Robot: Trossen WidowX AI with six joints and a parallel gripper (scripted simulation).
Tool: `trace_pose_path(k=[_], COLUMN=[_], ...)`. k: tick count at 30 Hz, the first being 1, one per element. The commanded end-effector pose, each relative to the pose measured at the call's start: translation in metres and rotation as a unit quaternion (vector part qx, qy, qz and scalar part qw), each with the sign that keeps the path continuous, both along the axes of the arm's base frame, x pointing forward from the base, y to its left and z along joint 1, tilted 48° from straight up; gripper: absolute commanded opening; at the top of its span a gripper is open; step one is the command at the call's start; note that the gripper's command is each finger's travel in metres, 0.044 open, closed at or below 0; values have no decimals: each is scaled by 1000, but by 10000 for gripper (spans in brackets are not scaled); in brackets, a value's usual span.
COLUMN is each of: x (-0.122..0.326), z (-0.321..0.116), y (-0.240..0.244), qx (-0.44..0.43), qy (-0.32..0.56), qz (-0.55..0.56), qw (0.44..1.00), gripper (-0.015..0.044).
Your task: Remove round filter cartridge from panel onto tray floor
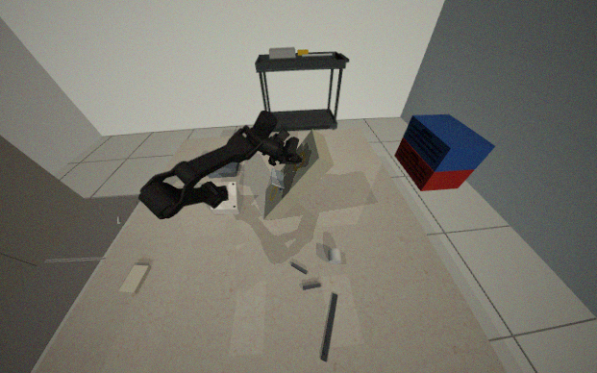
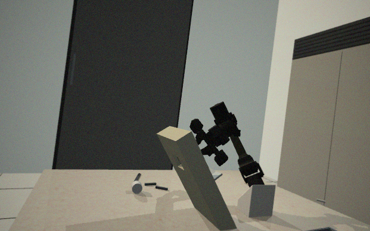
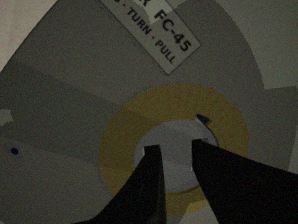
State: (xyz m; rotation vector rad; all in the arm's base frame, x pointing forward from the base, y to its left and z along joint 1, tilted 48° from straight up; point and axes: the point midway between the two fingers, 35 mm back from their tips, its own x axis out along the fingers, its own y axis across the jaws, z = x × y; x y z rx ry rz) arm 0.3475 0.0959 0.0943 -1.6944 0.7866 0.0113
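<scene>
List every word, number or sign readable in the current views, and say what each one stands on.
"FC-45": on the pale label, on the service panel, beside the yellow ring.
"TURN · PULL": same label, line below.
Each line's start is cut off by the wrist view's edge; only a partial "R" shows before "FC-45".
Top view: label too small to read.
</scene>
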Motion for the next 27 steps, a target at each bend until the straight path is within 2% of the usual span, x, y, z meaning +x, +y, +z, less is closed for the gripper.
trace_pose_path(k=[1, 14, 27], x=[6, 6, 6], z=[-2, -3, -2], y=[-6, -6, -5], qx=[-41, -212, -373], qy=[33, 142, 244], qz=[19, 112, 199], qw=[998, 960, 873], gripper=[0, 0, 0])
